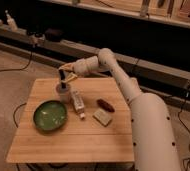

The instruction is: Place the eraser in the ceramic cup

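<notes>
On the wooden table (48,145), the cup (63,92) stands with a white bottle (78,104) lying just beside it, a green bowl (50,115) near its other side, and a reddish-brown piece (106,104) and beige block (102,117) farther off. The gripper (64,76) hangs directly above the cup, releasing the black eraser (63,76), whose lower end reaches the cup's rim.

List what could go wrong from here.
1. The claw is letting the eraser go into the cup; released off-centre, it may hit the rim and bounce onto the table.
2. The bottle lies close beside the cup, so a nudged cup could bump it.
</notes>
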### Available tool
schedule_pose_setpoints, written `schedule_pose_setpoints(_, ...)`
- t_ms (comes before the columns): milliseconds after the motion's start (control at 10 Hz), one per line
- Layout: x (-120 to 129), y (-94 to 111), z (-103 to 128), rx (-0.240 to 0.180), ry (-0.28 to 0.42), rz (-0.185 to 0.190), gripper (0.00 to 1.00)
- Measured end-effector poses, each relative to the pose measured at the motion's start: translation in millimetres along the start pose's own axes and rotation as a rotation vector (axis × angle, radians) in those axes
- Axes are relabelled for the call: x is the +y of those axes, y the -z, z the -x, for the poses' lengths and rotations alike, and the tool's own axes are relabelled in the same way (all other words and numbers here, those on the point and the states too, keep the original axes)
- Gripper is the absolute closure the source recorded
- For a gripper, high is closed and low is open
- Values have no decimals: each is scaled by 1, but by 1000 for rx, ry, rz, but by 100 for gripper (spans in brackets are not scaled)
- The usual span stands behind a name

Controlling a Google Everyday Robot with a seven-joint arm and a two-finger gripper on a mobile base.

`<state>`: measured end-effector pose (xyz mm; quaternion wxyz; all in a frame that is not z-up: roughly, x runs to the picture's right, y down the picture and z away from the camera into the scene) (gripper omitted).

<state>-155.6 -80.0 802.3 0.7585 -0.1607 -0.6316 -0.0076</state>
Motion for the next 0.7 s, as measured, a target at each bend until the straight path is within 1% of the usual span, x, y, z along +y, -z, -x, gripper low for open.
schedule_pose_setpoints(100,-1,-1,1,-1,5,5,38)
schedule_pose_setpoints(400,-4,-1,1,-5,4,9,38)
schedule_pose_setpoints(600,-5,1,5,-28,-17,13,38)
schedule_pose_setpoints(700,-5,1,5,-29,-17,14,38)
